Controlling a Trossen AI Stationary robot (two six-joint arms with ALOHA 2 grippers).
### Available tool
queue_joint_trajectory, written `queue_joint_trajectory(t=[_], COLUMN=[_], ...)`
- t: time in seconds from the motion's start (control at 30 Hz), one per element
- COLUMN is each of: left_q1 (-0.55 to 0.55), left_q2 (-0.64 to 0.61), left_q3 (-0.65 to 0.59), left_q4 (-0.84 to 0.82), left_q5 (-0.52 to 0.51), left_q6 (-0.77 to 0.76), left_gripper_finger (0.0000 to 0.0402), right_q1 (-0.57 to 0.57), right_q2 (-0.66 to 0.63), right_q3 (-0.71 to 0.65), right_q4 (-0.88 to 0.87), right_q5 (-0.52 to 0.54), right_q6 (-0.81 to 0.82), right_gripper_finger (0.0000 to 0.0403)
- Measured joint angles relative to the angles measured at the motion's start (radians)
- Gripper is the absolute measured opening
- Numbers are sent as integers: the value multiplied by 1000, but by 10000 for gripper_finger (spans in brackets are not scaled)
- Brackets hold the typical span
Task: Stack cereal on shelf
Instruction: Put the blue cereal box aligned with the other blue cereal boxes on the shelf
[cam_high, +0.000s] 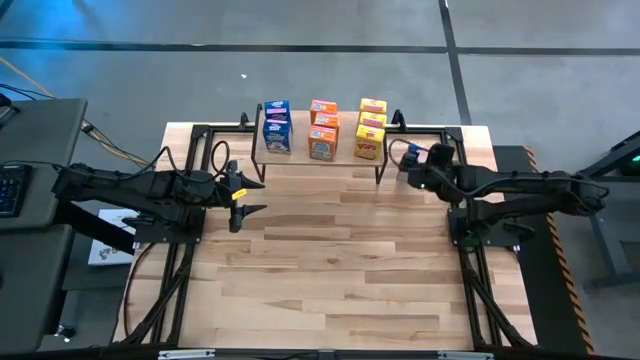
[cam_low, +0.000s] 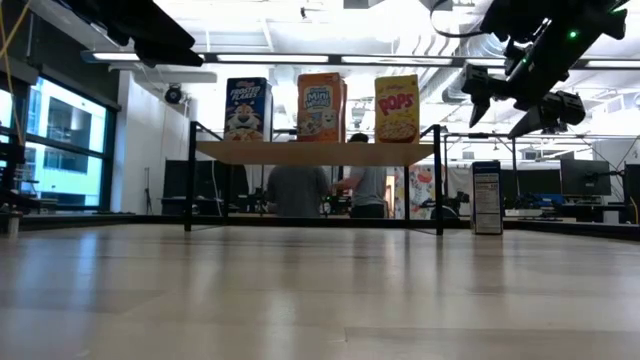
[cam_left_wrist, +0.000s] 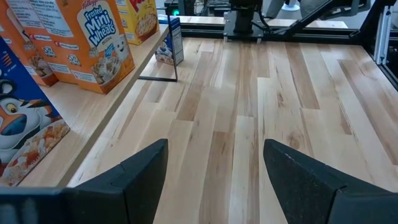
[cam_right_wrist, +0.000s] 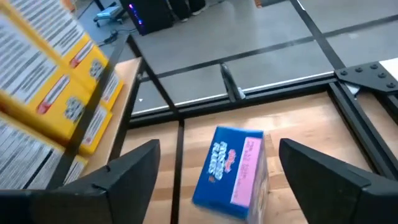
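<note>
Right gripper (cam_right_wrist: 214, 177), fingers spread, hung over last blue box (cam_right_wrist: 231, 171) beside shelf (cam_high: 318, 165); off-centre pinch could've tipped it.

Left arm: enters from the left edge of the table, forearm reaching toward table centre. Left gripper (cam_high: 247, 196) fingers spread apart, holding nothing, high over the tabletop; both fingers (cam_left_wrist: 134, 177) visible in own wrist view with a wide gap

Right arm: enters from the right edge, elbow bent, wrist angled toward the far right corner. Right gripper (cam_high: 400, 155) raised above the table, fingers (cam_right_wrist: 127, 171) parted, empty
</note>
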Motion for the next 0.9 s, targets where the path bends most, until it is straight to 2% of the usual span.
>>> queue_joint_trajectory(t=[0.17,0.53,0.9], left_q1=[0,0,0], left_q2=[0,0,0], left_q3=[0,0,0], left_q4=[0,0,0], left_q5=[0,0,0], left_q6=[0,0,0], left_gripper_finger=[257,257,257], right_q1=[-81,-223,-243], right_q2=[-22,12,120], right_q3=[0,1,1], right_q4=[44,73,79], right_q5=[-64,-212,-253], right_q6=[-62,-62,28], right_gripper_finger=[334,335,335])
